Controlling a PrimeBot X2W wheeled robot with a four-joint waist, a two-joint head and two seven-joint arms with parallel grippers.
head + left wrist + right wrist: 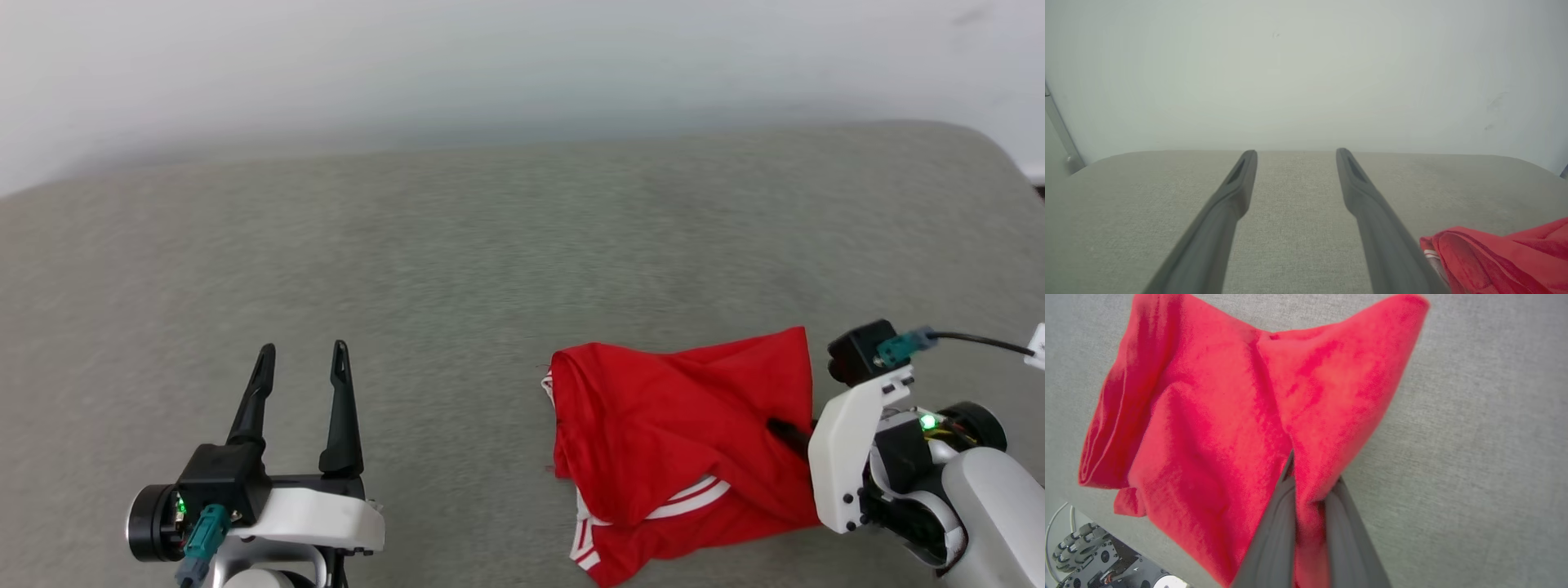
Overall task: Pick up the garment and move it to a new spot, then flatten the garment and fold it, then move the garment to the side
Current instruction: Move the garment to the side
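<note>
The garment point(669, 441) is a red shirt with white striped trim, lying crumpled on the grey cloth surface at the lower right of the head view. My right gripper point(788, 433) reaches into its right edge, and in the right wrist view its two dark fingers point(1274, 522) are shut on a pinched fold of the garment point(1216, 428). My left gripper point(302, 376) is above the surface at the lower left, open and holding nothing, well to the left of the shirt. In the left wrist view its fingers point(1233, 192) stand apart, and an edge of the garment point(1498, 261) shows at the lower right.
The grey fabric-covered surface point(490, 269) stretches wide, with a pale wall point(522, 57) behind its far edge. A wheeled part of the robot's base point(1090, 559) shows at the lower left of the right wrist view.
</note>
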